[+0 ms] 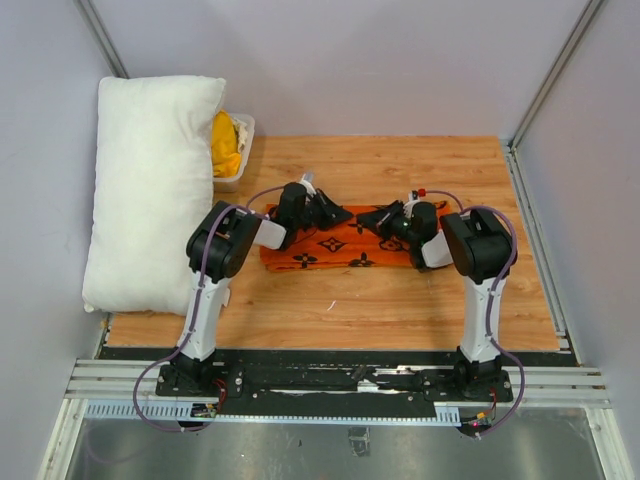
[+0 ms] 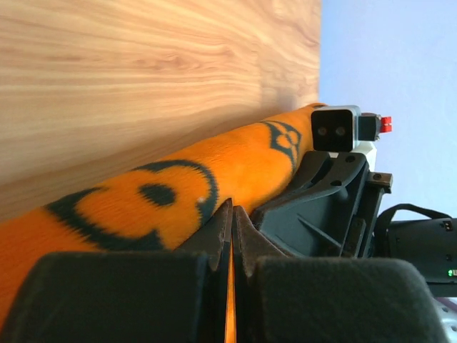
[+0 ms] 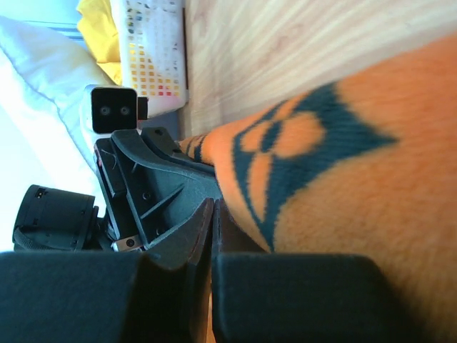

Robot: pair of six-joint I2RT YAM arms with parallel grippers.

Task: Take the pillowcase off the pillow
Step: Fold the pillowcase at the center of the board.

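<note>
The pillowcase (image 1: pixel 335 250) lay on the table, right of the pillow (image 1: pixel 150 190) and apart from it, so removal looked done. The left gripper (image 2: pixel 232 214) and right gripper (image 3: pixel 213 207) were both pinched on its cloth. The next move was probably to shift the cloth and spread it out.

The pillowcase (image 1: pixel 335 250) lies centred on the table (image 1: pixel 400 300), the pillow (image 1: pixel 150 190) along the left edge, a tub (image 1: pixel 243 150) seemingly against it.

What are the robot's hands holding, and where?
The left gripper and right gripper each pinch a thin fold of the orange pillowcase along its far edge.
</note>
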